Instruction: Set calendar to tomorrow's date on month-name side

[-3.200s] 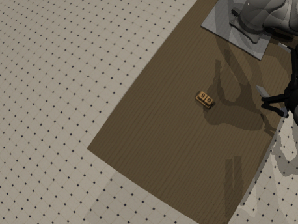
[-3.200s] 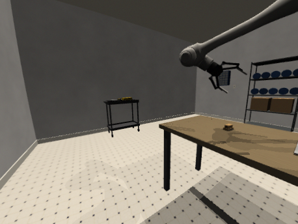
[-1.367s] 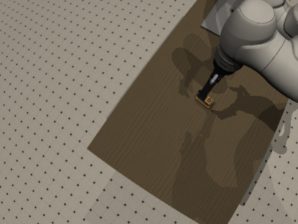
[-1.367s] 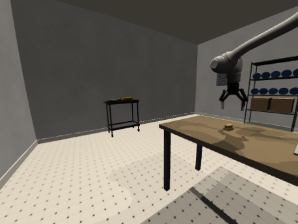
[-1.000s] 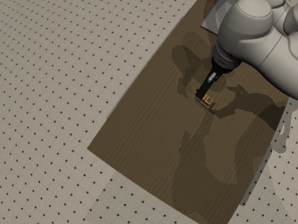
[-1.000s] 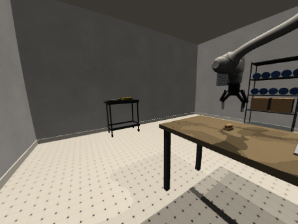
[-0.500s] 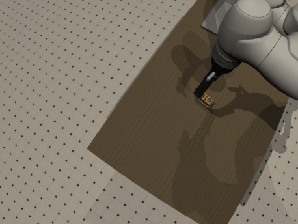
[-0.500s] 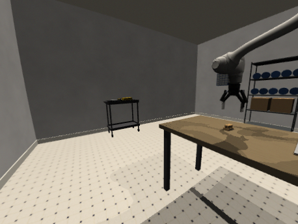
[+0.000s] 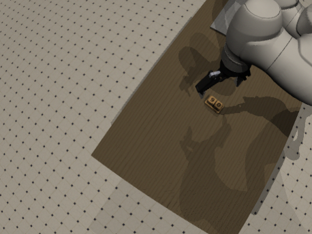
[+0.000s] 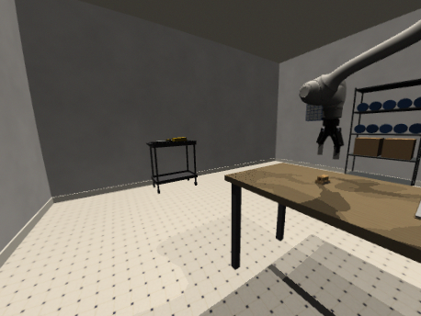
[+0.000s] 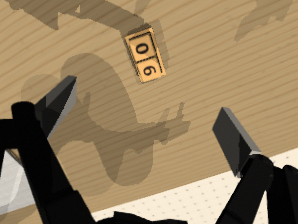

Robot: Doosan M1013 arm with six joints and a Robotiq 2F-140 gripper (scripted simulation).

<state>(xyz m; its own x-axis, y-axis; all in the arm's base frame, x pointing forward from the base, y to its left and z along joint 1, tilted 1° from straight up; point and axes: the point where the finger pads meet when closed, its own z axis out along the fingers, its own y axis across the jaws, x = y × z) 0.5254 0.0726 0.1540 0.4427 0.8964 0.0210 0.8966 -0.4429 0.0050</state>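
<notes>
The small wooden calendar tray (image 9: pixel 214 104) lies flat on the brown table and holds two cubes side by side. In the wrist view (image 11: pixel 144 55) their top faces show a 0 (image 11: pixel 140 49) and a 6 or 9 (image 11: pixel 150 69). The month-name side is not readable. It also shows as a small block in the exterior view (image 10: pixel 323 179). My gripper (image 9: pixel 223 81) hangs well above the table, open and empty. Its fingers frame bare table below the tray in the wrist view, and it hangs high above the table in the exterior view (image 10: pixel 329 148).
A grey plate (image 9: pixel 223 18) lies at the table's far corner under the arm. The table edge runs close below the gripper in the wrist view. A black cart (image 10: pixel 173 161) stands by the far wall, and a shelf with boxes (image 10: pixel 386 133) stands behind the table.
</notes>
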